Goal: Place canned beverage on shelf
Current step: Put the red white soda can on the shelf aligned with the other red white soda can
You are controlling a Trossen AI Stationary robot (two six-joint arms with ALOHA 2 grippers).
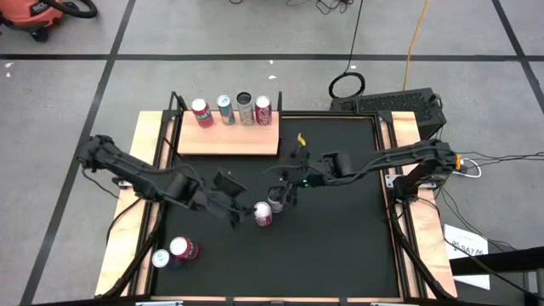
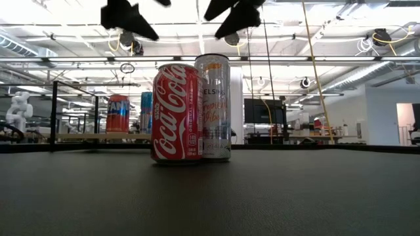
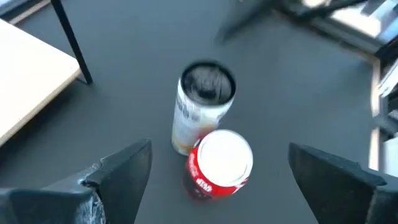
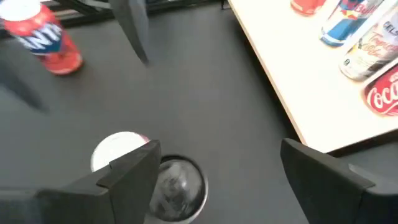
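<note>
Wooden shelf (image 1: 229,142): four cans (two more mid-table).

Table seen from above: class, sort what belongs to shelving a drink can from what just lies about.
Belongs:
- light wooden shelf
- red Coca-Cola can
- slim white can
- left gripper, open
- right gripper, open

Lying about:
- black keyboard

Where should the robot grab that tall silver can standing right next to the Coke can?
Probably around the upper body of the tall silver can, from above. It stands upright with the Coke can tight against one side, so fingers should close across the free sides. The right gripper hovers open over it; the left gripper is open nearby.
</note>
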